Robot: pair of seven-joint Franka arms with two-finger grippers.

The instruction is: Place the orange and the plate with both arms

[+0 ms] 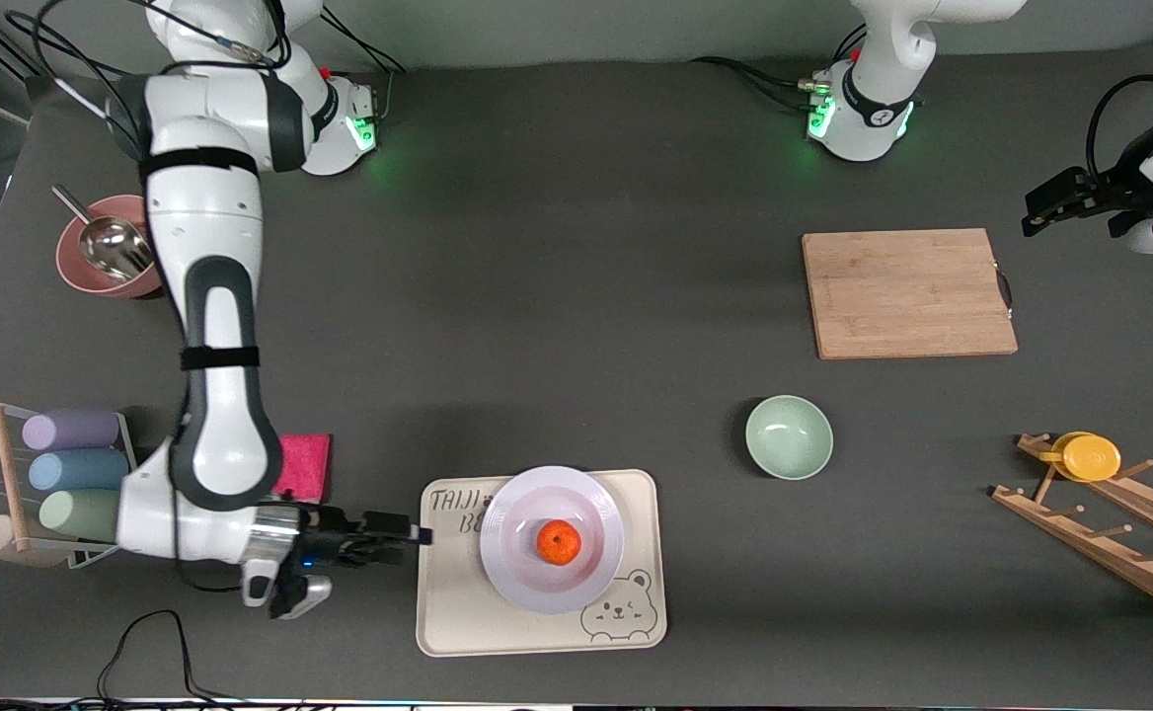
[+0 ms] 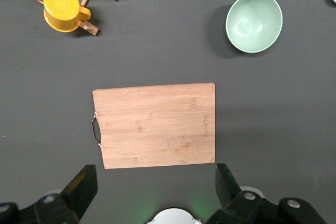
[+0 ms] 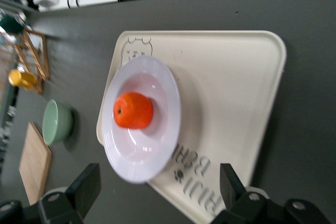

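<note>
I see the tray [image 1: 636, 612] as my landmark: the plate [image 1: 517, 573] lies on it, and the orange [image 1: 559, 542] sits in the middle of the plate. A green bowl [image 1: 789, 437] stands off the tray toward the left arm's end, with the cutting board [image 1: 907, 293] farther from the front camera than the bowl. A pink sponge [image 1: 305, 464] lies near the tray at the right arm's end. My right gripper [image 1: 421, 536] hangs at the tray's edge, fingers spread, holding nothing, clear of the plate. My left gripper [image 1: 1031, 219] waits high over the table near the cutting board, released too. The plate covers part of the tray's lettering.
</note>
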